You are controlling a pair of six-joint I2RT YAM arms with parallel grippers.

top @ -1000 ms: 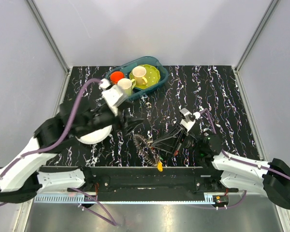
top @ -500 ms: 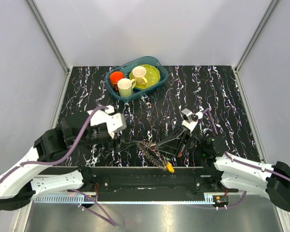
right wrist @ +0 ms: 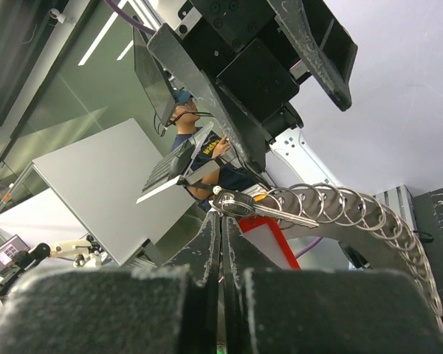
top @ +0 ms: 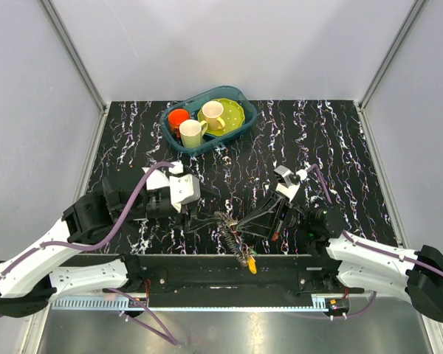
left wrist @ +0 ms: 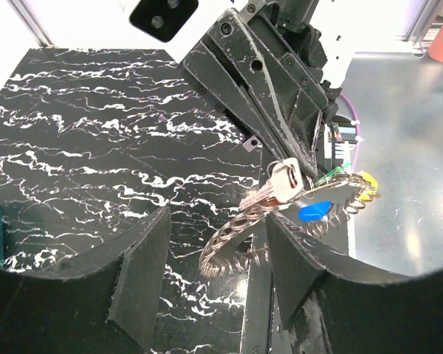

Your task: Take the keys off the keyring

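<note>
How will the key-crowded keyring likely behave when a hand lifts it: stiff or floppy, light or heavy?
The keyring probably holds its hoop shape: it juts stiffly from the right hand. Its keys likely swing loosely; the yellow key hangs off one end. Crowded metal suggests heft.

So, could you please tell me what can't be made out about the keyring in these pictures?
Top view: keys on the keyring are too small to count.
Right wrist: the right gripper blocks its own grip point.
Left wrist: the left gripper partly covers the keyring.

Keyring [top: 232, 234] at near edge of table [top: 340, 147]
</note>
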